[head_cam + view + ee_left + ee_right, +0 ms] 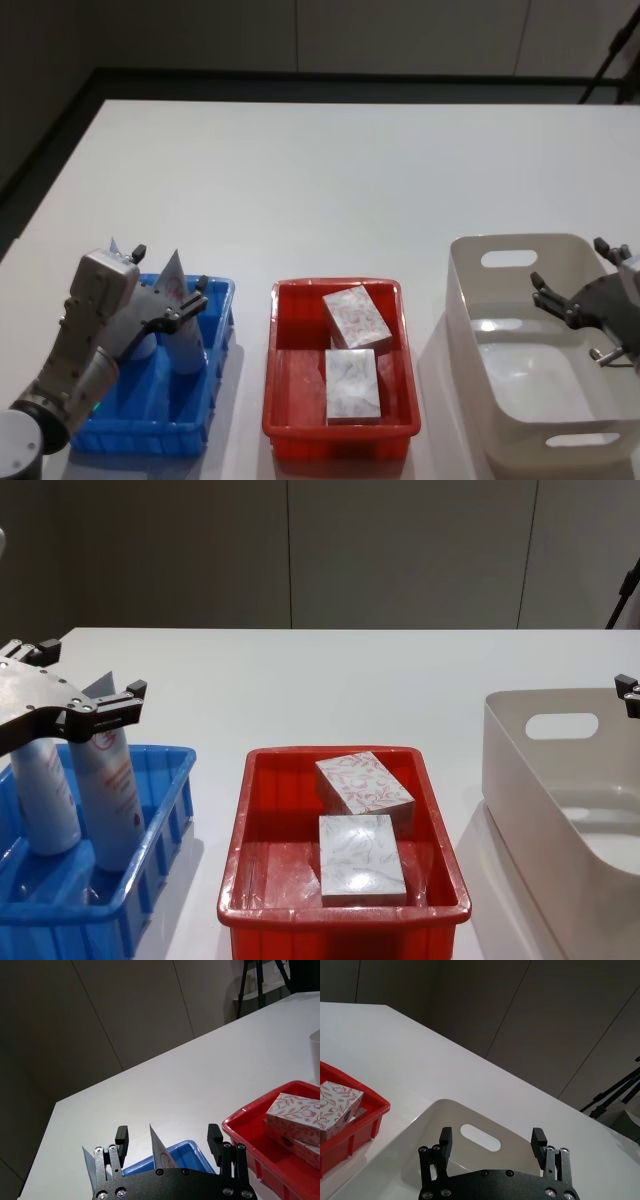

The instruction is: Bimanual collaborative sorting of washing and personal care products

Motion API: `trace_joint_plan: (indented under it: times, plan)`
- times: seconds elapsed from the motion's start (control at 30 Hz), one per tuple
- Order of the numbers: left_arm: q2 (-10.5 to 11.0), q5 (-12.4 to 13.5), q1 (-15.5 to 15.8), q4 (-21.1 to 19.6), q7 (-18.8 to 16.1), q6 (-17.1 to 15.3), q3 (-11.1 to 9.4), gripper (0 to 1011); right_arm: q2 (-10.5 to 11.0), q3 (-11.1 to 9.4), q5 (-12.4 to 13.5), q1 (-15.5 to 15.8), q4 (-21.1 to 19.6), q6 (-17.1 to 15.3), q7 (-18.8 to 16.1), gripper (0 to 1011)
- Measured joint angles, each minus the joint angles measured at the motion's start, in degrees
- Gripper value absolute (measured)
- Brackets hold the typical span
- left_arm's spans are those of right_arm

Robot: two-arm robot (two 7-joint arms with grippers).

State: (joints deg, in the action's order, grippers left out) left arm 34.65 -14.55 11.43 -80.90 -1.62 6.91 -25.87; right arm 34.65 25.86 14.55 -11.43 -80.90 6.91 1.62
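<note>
My left gripper (170, 267) hangs over the blue bin (170, 810) with its fingers spread wide either side of the pale-blue tube (112, 790). In the left wrist view they look clear of its crimped tip, though I can't be sure. The tube stands upright with red print, just beside a whitish bottle (48, 790) in the same bin. From the chest camera the gripper body cuts across both tops. My right gripper (491, 1136) hangs spread over the white basin (520, 242), holding nothing.
</note>
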Motion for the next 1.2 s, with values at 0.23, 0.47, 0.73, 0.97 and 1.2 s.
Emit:
trace_joint_plan:
  times: [0.23, 0.47, 0.73, 0.97, 1.2]
  plan:
    - [0.0, 0.0, 0.0, 0.0, 0.0, 0.0, 0.0, 1002, 0.0, 0.0, 0.0, 0.0, 0.0, 0.0, 0.0, 1001]
    - [0.0, 0.1, -0.9, -0.2, 2.0, 0.6, 1.1, 1001, 0.0, 0.0, 0.0, 0.0, 0.0, 0.0, 0.0, 1001]
    - [0.7, -0.4, -2.3, -0.6, 3.6, 1.0, 2.8, 1001, 0.0, 0.0, 0.0, 0.0, 0.0, 0.0, 0.0, 1001]
    - [0.9, -1.1, -3.7, -0.7, 4.2, 0.8, 4.6, 1001, 0.0, 0.0, 0.0, 0.0, 0.0, 0.0, 0.0, 1001]
    - [0.5, -1.9, -4.6, -0.7, 5.1, 0.2, 5.9, 1001, 0.0, 0.0, 0.0, 0.0, 0.0, 0.0, 0.0, 1001]
